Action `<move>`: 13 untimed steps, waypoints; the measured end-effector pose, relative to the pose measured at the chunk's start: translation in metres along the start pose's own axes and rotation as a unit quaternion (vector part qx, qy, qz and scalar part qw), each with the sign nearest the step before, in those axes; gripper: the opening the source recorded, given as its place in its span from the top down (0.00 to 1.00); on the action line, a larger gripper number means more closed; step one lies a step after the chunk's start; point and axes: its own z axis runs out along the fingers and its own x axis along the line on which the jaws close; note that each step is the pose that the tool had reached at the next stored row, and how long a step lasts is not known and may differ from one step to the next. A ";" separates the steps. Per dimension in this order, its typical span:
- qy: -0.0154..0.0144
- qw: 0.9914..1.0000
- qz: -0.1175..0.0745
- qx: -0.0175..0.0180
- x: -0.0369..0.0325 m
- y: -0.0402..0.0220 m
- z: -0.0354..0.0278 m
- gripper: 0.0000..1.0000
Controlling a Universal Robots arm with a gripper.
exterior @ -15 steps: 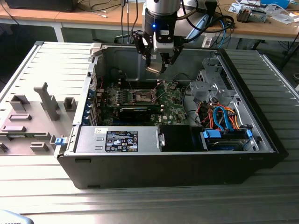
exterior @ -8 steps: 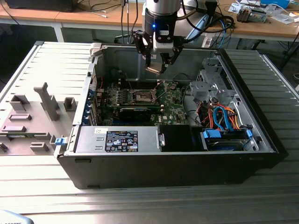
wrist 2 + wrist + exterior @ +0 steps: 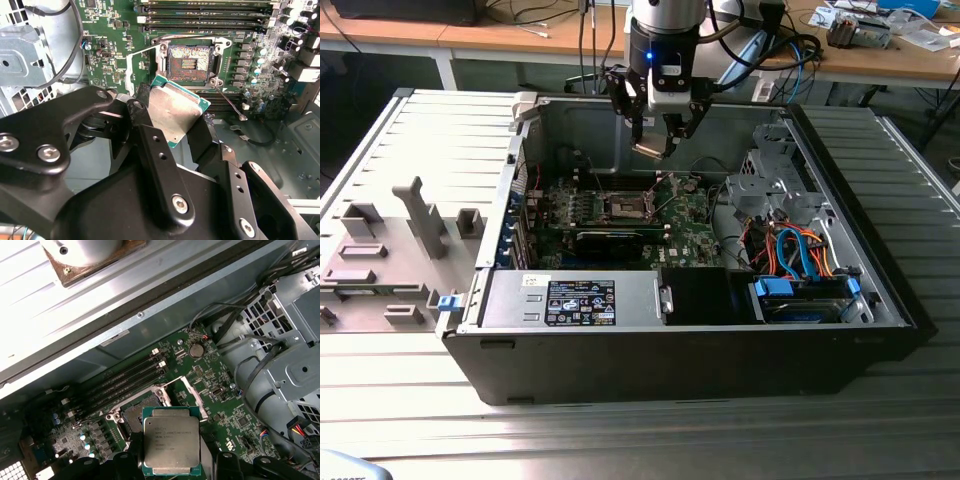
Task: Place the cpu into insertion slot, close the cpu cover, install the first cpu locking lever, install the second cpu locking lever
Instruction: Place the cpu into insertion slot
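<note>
The chip [image 3: 171, 442] has a dull silver-grey top with a green rim. The claw [image 3: 172, 125] is black. The motherboard [image 3: 220, 407] is green, speckled with small silver parts; its socket [image 3: 192, 59] is dark with a silver rim. Orange and blue cables [image 3: 798, 255] lie in the grey-and-black computer case [image 3: 670, 370].

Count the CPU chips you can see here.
1. The cpu is gripped in the claw, in the air over the motherboard, short of the empty insertion slot. More could be hidden elsewhere in the case.
</note>
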 end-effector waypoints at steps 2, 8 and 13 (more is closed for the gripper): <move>0.000 1.000 0.000 0.000 0.0000 0.0000 0.0000 0.45; 0.000 1.000 0.002 0.000 0.0000 0.0000 0.0001 0.45; 0.000 1.000 0.003 0.000 0.0000 0.0000 0.0002 0.45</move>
